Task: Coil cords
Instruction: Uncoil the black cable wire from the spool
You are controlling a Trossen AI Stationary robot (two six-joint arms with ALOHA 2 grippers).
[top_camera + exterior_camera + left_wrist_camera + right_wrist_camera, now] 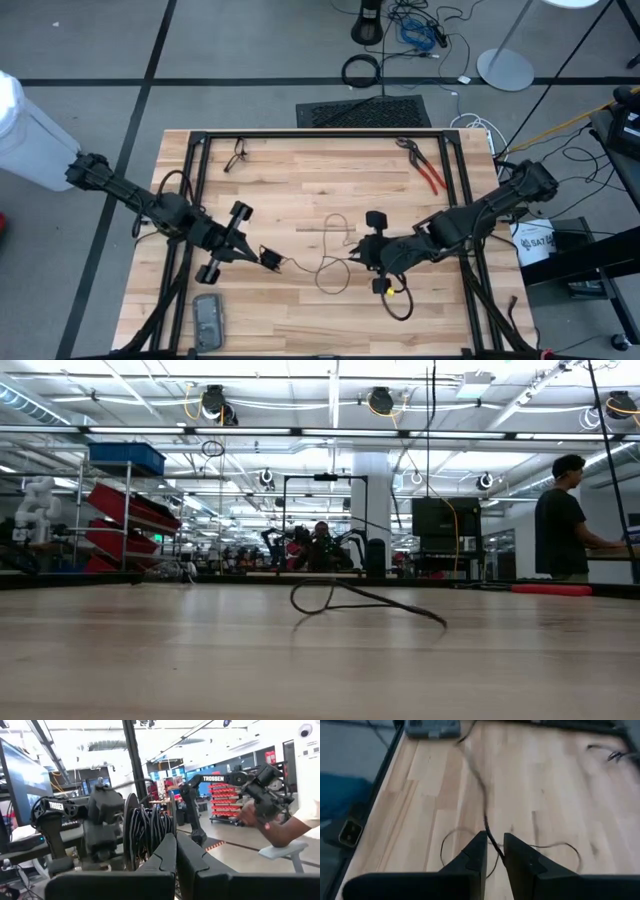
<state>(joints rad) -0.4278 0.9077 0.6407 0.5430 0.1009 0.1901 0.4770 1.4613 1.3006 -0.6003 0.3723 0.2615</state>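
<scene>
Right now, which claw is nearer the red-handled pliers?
Right. The right claw sits mid-table, below-left of the red-handled pliers in the high view; the left claw is farther left.

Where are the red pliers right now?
In the high view, the red-handled pliers lie on the table near its far right corner, beyond the right gripper.

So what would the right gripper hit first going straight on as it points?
Past the cord it grips, probably the bare wooden table: the right gripper tilts down at it, short of the grey device. Depth is unclear.
</scene>
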